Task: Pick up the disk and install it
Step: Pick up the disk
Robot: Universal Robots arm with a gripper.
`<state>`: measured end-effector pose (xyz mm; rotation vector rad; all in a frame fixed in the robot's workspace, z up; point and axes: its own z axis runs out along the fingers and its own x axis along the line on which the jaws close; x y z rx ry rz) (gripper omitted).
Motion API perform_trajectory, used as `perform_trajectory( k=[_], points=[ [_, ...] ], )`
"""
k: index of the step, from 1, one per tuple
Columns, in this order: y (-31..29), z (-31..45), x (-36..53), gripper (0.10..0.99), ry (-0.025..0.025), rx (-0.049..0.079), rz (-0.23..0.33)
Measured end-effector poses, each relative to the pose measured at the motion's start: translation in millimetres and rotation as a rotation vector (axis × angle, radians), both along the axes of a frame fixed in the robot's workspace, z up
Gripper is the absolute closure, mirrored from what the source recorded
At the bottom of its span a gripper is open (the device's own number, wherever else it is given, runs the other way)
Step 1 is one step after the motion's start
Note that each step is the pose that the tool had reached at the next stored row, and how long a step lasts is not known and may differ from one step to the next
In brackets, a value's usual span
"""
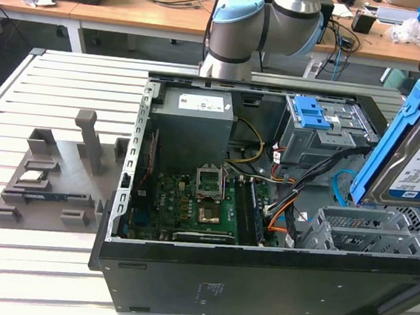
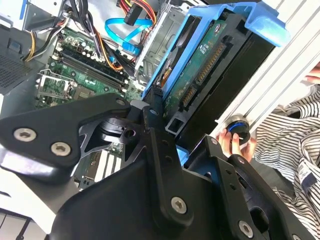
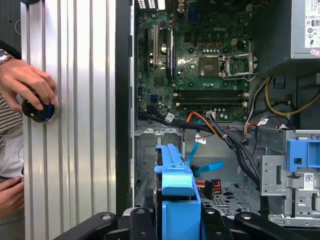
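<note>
So the pick-up is done: the gripper (image 2: 177, 127) is clenched on the disk (image 1: 417, 159), gripping its blue frame. It holds the disk on edge in the air over the open case (image 1: 257, 289), at the exterior view's right. The disk hangs close above the silver drive cage (image 1: 363, 230) and, as far as I can judge, is not yet seated. Installing is what is left. A person's hand (image 3: 27, 80) grips a black knob on the worktop (image 1: 36, 260) beside the case.

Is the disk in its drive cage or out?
Out: the gripper holds the disk tilted above the drive cage, not inside it.
</note>
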<state>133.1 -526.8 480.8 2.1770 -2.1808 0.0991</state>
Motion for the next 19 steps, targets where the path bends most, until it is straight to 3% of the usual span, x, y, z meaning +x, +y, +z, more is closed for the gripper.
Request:
perform_trajectory(
  k=[12,19],
  points=[
    [12.5,-5.3,0.0,0.722,0.0,0.0,-0.01],
    [26.0,-6.8,0.0,0.722,0.0,0.0,-0.01]
  ],
)
